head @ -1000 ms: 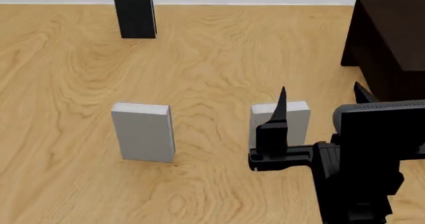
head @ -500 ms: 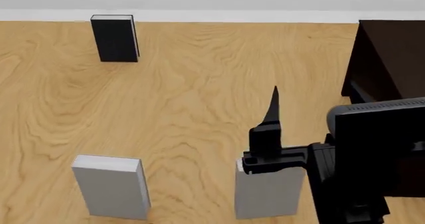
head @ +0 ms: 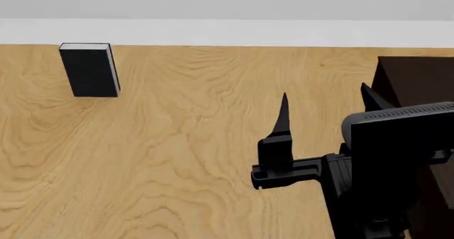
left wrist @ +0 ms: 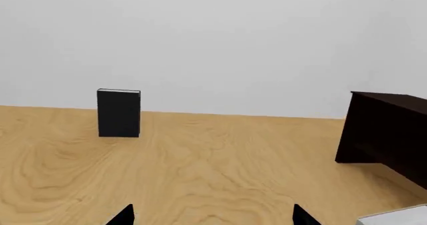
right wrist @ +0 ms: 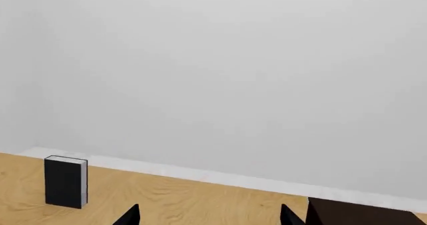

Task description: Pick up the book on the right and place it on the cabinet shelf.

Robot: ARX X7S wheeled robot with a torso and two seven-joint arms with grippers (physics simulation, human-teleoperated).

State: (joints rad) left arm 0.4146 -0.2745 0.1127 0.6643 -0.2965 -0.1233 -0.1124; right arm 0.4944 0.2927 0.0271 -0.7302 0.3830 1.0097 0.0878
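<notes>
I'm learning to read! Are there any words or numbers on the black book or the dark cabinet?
None: no words, numbers or signs anywhere.
Black book: plain cover.
Dark cabinet: bare wood.
Light-grey book corner: unmarked.

1. We see a black book [left wrist: 119,113] with white page edges standing upright on the wooden floor [left wrist: 200,170], close to the pale wall [left wrist: 220,40].
2. A very dark brown cabinet [left wrist: 390,137] stands well apart from it.
3. Two dark fingertips [left wrist: 123,216] of the left gripper [left wrist: 213,216] show with a wide gap between them.
4. A light-grey book corner [left wrist: 397,217] peeks in beside the cabinet.
</notes>
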